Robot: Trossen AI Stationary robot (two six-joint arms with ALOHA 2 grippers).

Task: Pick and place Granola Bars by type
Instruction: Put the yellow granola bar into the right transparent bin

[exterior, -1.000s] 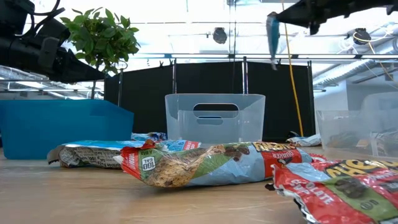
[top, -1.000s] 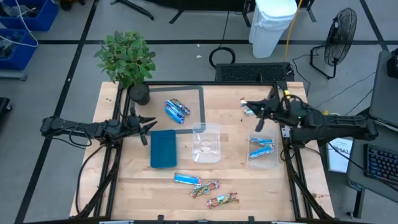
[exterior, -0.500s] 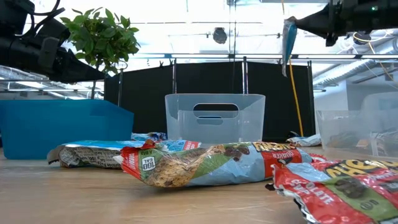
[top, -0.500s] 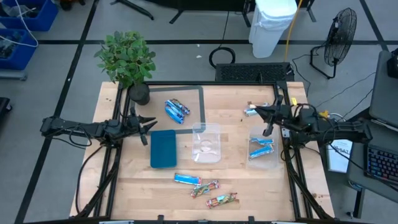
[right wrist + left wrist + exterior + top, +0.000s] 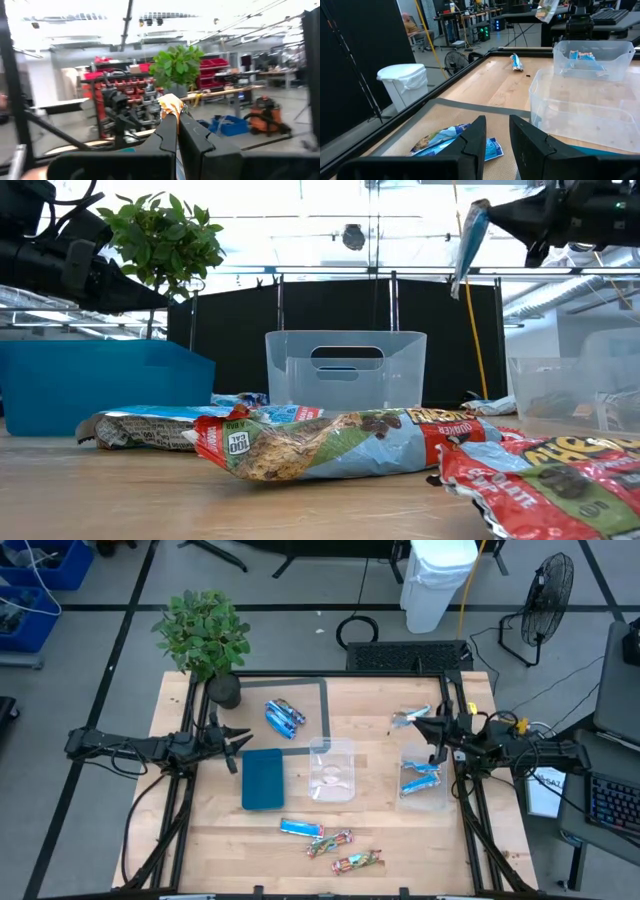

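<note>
My right gripper (image 5: 430,725) hovers high over the table's right side, beside the right clear tub (image 5: 422,798), shut on a light blue-and-white granola bar (image 5: 468,245). Two more light bars (image 5: 420,778) lie in that tub, and another lies flat on the wood (image 5: 515,61). Dark blue bars (image 5: 284,717) rest on the grey mat. One light blue bar (image 5: 300,829) and two multicoloured bars (image 5: 330,841) lie near the near edge. My left gripper (image 5: 238,747) waits open at the table's left, beside the teal tray (image 5: 262,778). My right gripper pinches the light bar by its upper end (image 5: 478,210) between its two fingers, which reach in level from the table's right. A crumpled tip of the wrapper (image 5: 171,104) sticks out past the fingertips. The bar is lifted clear and hangs slanted below the fingers.
An empty clear tub (image 5: 332,770) stands mid-table, right of the teal tray. A potted plant (image 5: 205,640) stands at the far left corner. Bare wood lies between the tubs and the near bars. A person sits in the room beyond (image 5: 410,22).
My right gripper has carried the bar toward the table's right edge, staying high and shut. The bar, which hung almost straight down, now hangs slanted with its lower end trailing toward the left.
</note>
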